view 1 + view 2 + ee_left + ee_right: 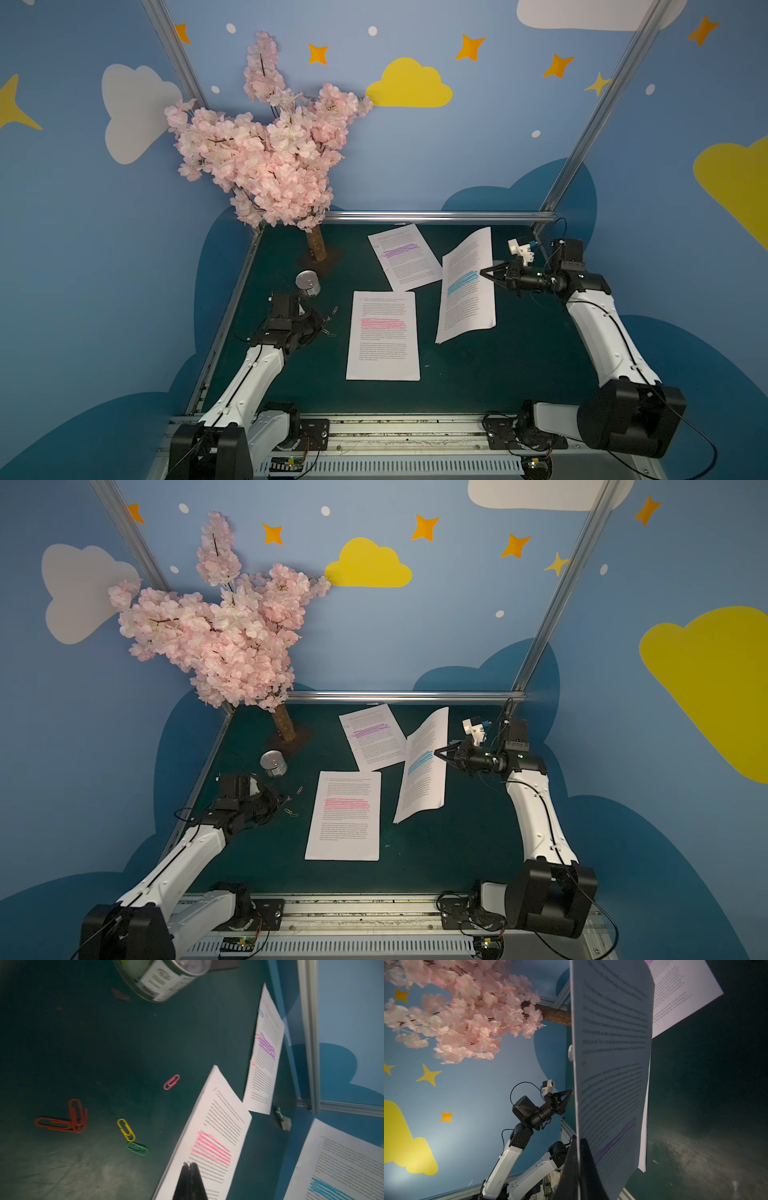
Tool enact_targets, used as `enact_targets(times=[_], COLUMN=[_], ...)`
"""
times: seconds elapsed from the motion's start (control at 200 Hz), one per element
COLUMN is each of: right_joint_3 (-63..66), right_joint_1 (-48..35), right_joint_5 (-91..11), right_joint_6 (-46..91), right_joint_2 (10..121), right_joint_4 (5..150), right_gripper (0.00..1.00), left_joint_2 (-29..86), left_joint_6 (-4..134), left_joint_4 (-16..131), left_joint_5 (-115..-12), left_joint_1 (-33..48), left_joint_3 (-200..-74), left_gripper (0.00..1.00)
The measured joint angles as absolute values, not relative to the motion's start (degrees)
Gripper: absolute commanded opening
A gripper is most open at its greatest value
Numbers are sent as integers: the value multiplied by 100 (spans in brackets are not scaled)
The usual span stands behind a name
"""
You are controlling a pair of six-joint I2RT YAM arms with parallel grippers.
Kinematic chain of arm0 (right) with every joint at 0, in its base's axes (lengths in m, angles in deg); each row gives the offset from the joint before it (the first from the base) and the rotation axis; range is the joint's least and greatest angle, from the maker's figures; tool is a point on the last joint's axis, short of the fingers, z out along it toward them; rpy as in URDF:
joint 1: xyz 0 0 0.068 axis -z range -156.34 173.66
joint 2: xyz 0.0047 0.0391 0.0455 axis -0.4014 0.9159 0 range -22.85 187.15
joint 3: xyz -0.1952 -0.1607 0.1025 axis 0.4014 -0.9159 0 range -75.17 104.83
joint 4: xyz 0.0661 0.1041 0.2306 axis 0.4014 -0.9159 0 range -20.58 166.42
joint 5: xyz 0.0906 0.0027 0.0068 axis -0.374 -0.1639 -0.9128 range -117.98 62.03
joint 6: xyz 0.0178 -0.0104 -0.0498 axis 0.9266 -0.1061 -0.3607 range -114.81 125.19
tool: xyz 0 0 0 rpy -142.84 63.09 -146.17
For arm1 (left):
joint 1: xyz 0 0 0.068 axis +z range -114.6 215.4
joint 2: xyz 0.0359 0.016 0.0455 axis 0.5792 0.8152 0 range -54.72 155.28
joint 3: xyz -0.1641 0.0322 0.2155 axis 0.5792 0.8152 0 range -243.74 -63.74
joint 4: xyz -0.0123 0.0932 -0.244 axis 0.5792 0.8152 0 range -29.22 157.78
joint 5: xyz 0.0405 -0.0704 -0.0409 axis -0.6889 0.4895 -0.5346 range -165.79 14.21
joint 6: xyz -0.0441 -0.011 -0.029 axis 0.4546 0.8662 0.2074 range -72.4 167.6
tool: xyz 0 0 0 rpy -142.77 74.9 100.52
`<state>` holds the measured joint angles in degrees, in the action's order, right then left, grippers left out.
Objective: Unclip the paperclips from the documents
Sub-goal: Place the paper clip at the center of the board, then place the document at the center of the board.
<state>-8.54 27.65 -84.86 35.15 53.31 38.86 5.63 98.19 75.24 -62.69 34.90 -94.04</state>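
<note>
Gripped document (612, 1053), print blurred, can (166, 978) cut off

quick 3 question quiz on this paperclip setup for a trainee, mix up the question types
1. True or false: the right hand holds the blue-highlighted document up by its edge.
2. Which hand is shut with nothing in it? A. left hand B. right hand C. neither
3. Fill in: the left wrist view shows ___ paperclips on the edge of the purple-highlighted document.

Key
1. True
2. A
3. three
</note>
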Motion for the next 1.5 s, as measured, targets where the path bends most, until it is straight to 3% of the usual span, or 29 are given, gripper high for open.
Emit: enact_targets(times=[0.24, 0.461, 0.501, 0.626, 0.696, 0.866, 0.946, 0.976, 1.021, 1.076, 1.312, 1.502], right_joint_3=[-447, 161, 215, 338, 335, 576, 1030, 1210, 1463, 1699, 2071, 2582], right_joint_1=[2536, 2201, 2267, 2704, 3036, 3948, 4241, 4304, 4363, 4405, 4411, 3602], right_joint_5=[-7813, -8075, -8070, -7695, -7404, -6313, -5747, -5553, -5286, -4986, -3959, -4436], right_joint_6=[3466, 3160, 3012, 2363, 2068, 1587, 1414, 1362, 1305, 1226, 1202, 1368], right_joint_2=[6081, 6402, 6501, 7167, 7639, 8570, 8828, 8892, 8981, 9073, 9025, 8118], right_joint_4=[3300, 2977, 2806, 2017, 1683, 972, 653, 577, 461, 330, -24, 175], right_gripper=[0, 0, 0, 0, 0, 0, 0, 14, 45, 58, 71, 75], left_joint_2=[1678, 2718, 2834, 2970, 2941, 2417, 2021, 1877, 1680, 1481, 1202, 1438], left_joint_6=[9180, 8870, 8850, 8824, 8855, 8855, 8807, 8783, 8741, 8680, 8241, 7675], left_joint_4=[7334, 7096, 7037, 6943, 6941, 7196, 7397, 7485, 7596, 7721, 8501, 8866], left_joint_5=[-6621, -6807, -6820, -6802, -6778, -6789, -6837, -6857, -6885, -6918, -6868, -6850], left_joint_1=[4013, 4129, 4129, 4129, 4127, 4008, 3930, 3906, 3880, 3862, 3657, 3010], left_joint_3=[-9516, -10130, -10196, -10257, -10257, -10257, -10274, -10281, -10285, -10285, -10609, -11632], left_gripper=[4, 14, 21, 61, 76, 93, 97, 97, 97, 97, 98, 98])
